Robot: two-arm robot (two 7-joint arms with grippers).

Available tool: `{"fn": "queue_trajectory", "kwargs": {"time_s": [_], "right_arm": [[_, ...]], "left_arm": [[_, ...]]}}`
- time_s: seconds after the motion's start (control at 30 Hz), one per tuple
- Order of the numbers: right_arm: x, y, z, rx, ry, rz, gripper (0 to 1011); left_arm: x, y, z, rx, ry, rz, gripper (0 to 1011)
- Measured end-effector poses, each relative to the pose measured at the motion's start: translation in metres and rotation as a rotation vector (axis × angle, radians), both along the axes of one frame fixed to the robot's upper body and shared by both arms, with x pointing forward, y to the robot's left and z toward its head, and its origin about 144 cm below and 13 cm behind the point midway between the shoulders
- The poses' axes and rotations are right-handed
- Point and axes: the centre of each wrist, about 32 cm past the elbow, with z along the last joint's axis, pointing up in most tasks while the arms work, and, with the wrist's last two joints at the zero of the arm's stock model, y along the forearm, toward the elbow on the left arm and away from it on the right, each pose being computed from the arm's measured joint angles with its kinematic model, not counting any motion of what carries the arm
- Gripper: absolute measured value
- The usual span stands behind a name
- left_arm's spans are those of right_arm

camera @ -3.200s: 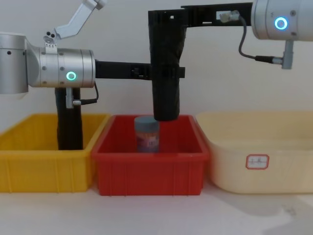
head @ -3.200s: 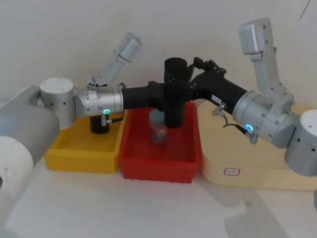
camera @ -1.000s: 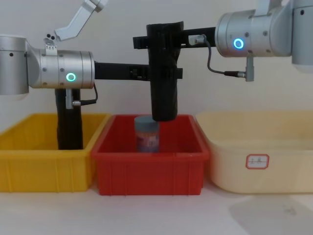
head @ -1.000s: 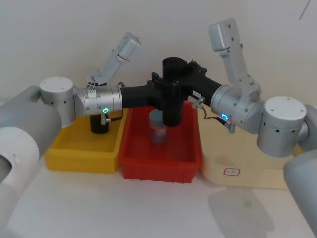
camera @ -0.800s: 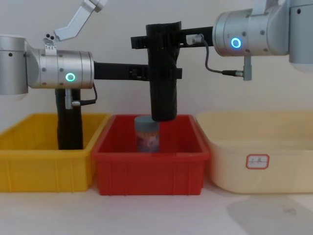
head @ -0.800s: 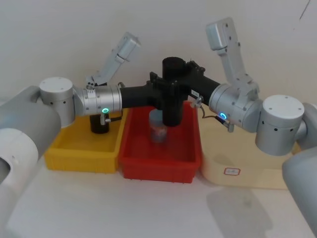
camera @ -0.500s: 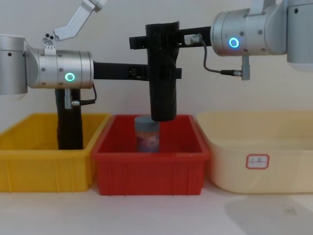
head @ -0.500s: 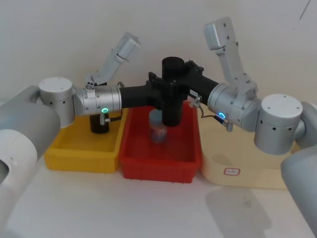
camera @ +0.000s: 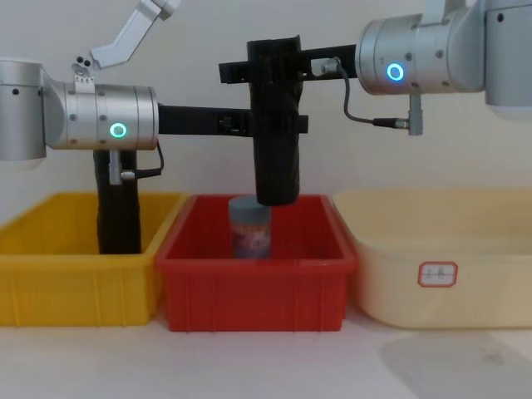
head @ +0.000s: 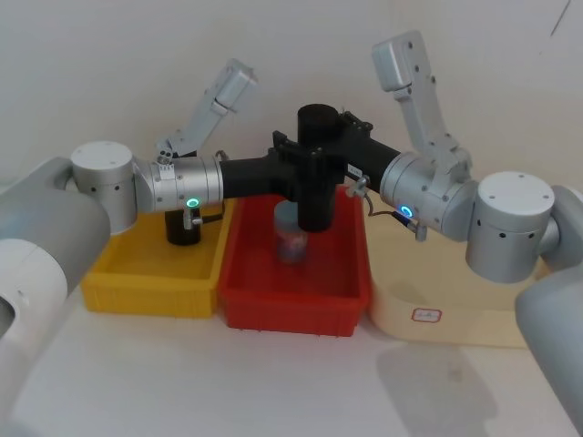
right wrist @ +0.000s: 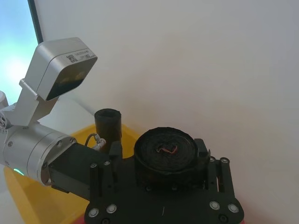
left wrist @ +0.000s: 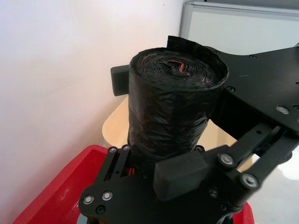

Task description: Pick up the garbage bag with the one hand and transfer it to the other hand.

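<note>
Hanging upright above the red crate (camera: 258, 278), the garbage bag roll (camera: 276, 125) is clenched mid-height by the left gripper (camera: 278, 123); the right gripper (camera: 266, 68) surrounds its top, grip unclear. Releasing early could drop it onto the blue-lidded jar (camera: 250, 226).

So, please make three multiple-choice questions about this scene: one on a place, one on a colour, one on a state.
1. Above which crate does the garbage bag hang?
A. yellow crate
B. red crate
C. cream tub

2. Which ring light colour has the left gripper?
A. green
B. blue
C. red

3. How stands the held garbage bag?
A. lying flat
B. upright
C. upside down in the crate

Key: 1 B, its lower end is over the red crate. 2 A, the wrist ring glows green. 3 B, it stands upright, with the right gripper at its upper part.
</note>
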Motion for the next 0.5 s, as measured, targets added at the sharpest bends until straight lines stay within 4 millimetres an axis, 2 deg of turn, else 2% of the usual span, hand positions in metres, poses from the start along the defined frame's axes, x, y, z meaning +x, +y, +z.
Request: {"fn": "queue_trajectory", "kwargs": {"time_s": [0.2, 0.33, 0.5], "right_arm": [[0.0001, 0.0002, 0.0001, 0.0, 0.0, 0.0, 790], [0.0003, 0.0001, 0.0002, -0.001, 0.0, -0.001, 663], [0.0003, 0.0001, 0.0003, -0.001, 0.0, -0.001, 601]], "left_arm": [[-0.0001, 0.0001, 0.0001, 0.0, 0.0, 0.0, 402], [-0.0001, 0.0008, 0.0, 0.0, 0.0, 0.001, 402], [-0.0002, 0.0006, -0.0001, 0.0, 0.001, 0.001, 402]]}}
